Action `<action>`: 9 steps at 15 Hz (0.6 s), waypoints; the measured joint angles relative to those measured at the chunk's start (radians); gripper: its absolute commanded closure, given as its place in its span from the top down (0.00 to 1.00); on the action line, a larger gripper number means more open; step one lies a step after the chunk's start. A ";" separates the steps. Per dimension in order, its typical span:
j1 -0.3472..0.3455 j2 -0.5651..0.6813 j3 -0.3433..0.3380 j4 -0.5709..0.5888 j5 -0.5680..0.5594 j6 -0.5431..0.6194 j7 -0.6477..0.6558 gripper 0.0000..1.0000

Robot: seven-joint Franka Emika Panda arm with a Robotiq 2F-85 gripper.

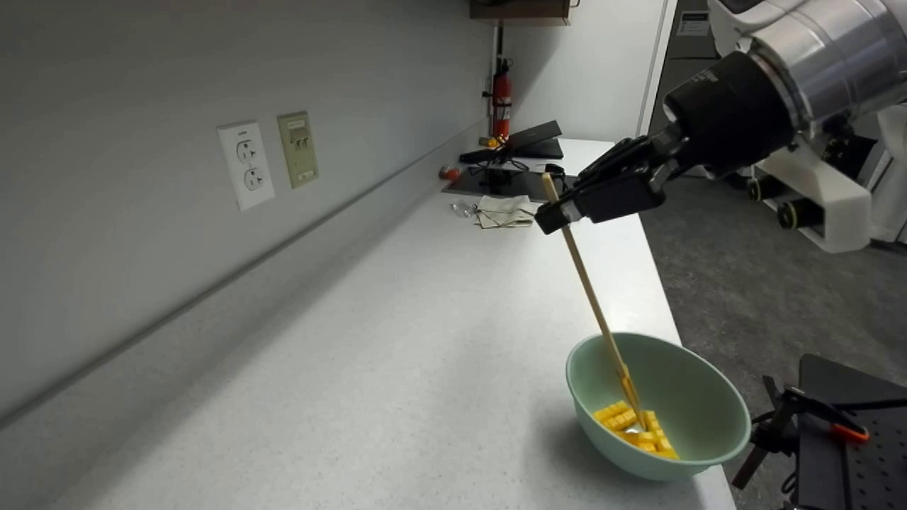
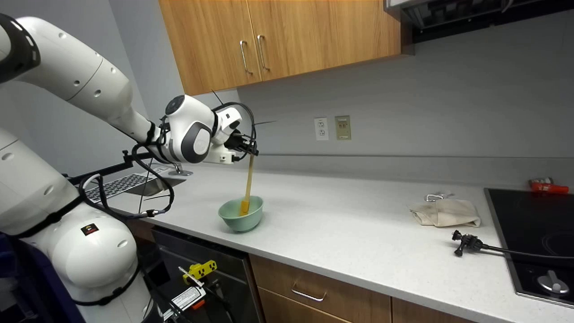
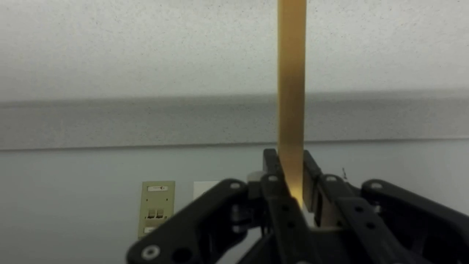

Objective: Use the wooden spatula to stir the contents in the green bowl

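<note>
White speckled counter point(image 1: 390, 354): slim tan spatula point(image 1: 593, 297) (pincer point(image 3: 291, 164) tight on it) in mint-green bowl point(image 1: 705, 404)

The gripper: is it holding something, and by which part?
The gripper holds the spatula by its handle, just below the top end.

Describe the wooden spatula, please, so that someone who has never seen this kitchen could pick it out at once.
On the long white countertop, look for the mint-green bowl near the edge. The wooden spatula slants up out of it, held near its top by the black gripper. Unlike the small yellow pieces there, it is one long, thin tan stick rising well above the bowl.
</note>
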 measured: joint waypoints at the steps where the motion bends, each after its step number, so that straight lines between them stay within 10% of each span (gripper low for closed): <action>1: 0.001 -0.002 0.001 0.000 0.000 -0.019 0.005 0.04; 9: -0.034 0.071 -0.043 0.004 -0.016 0.001 -0.012 0.04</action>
